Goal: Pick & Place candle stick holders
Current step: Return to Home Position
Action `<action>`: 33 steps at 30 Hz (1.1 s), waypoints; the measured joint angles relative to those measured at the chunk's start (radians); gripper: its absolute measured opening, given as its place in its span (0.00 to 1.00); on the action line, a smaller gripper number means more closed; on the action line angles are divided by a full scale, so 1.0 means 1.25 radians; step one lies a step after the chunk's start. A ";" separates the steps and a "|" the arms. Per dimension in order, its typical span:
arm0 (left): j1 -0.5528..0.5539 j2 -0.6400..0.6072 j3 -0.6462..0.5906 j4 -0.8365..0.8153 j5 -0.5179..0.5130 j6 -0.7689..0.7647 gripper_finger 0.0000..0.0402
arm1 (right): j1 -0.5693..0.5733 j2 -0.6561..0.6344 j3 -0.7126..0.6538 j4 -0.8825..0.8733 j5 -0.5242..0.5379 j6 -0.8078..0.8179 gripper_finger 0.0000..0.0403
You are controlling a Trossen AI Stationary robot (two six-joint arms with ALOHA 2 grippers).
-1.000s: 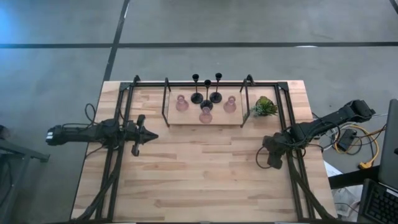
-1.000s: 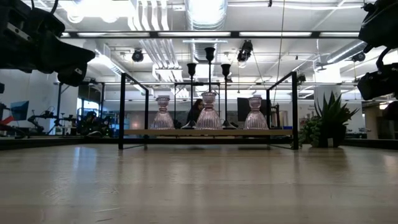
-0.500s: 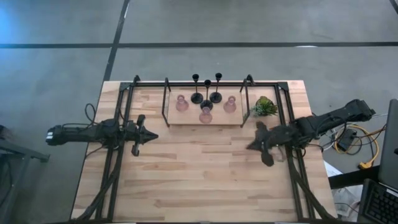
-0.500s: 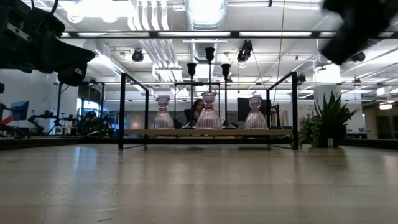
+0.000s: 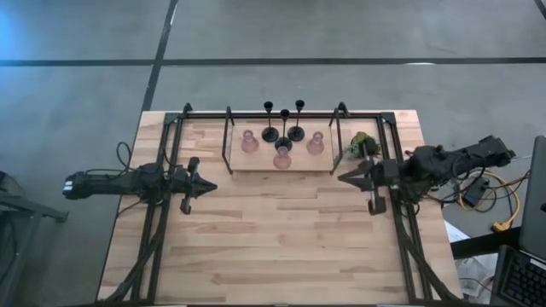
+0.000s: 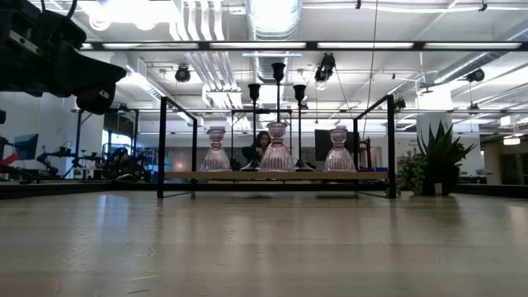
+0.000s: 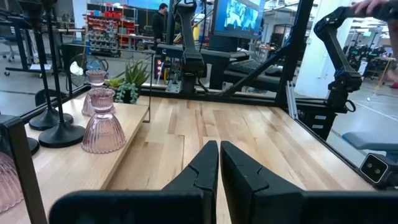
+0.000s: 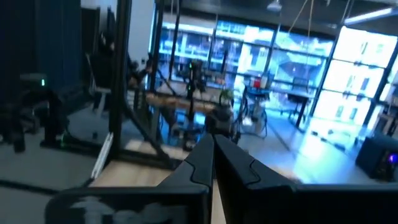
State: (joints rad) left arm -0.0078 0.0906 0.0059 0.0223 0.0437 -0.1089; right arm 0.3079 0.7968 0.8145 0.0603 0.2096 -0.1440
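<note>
Three slim black candle stick holders (image 5: 284, 130) and three squat pink glass ones (image 5: 282, 157) stand on their bases on a wooden board (image 5: 256, 164) at the table's far middle; the low view shows them in a row (image 6: 277, 147). My left gripper (image 5: 211, 185) is shut and level at the table's left, pointing toward the right edge, with nothing in it. My right gripper (image 5: 342, 177) is shut, raised at the right and pointing left, just off the board's right end. In the left wrist view the shut fingers (image 7: 219, 163) point past a pink holder (image 7: 102, 126).
A black frame (image 5: 227, 136) stands around the board, with posts at its ends (image 6: 389, 144). A small green plant (image 5: 362, 145) sits right of the board, close to my right arm. Black rails (image 5: 162, 213) run along both table sides. Bare wood (image 5: 281, 230) lies toward the near edge.
My right gripper has risen well above the table by its right edge and left the top of the low view. It has tipped from pointing down to level, rolled, and now points toward the table's left beside the plant. It stays shut.
</note>
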 joint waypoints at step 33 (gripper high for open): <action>0.000 0.000 0.000 0.002 0.001 0.000 0.06 | -0.251 -0.532 -0.643 0.150 -0.177 0.056 0.02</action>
State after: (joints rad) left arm -0.0081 0.0906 0.0059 0.0242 0.0444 -0.1089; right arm -0.0058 0.1317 0.0105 0.2481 -0.0114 -0.0740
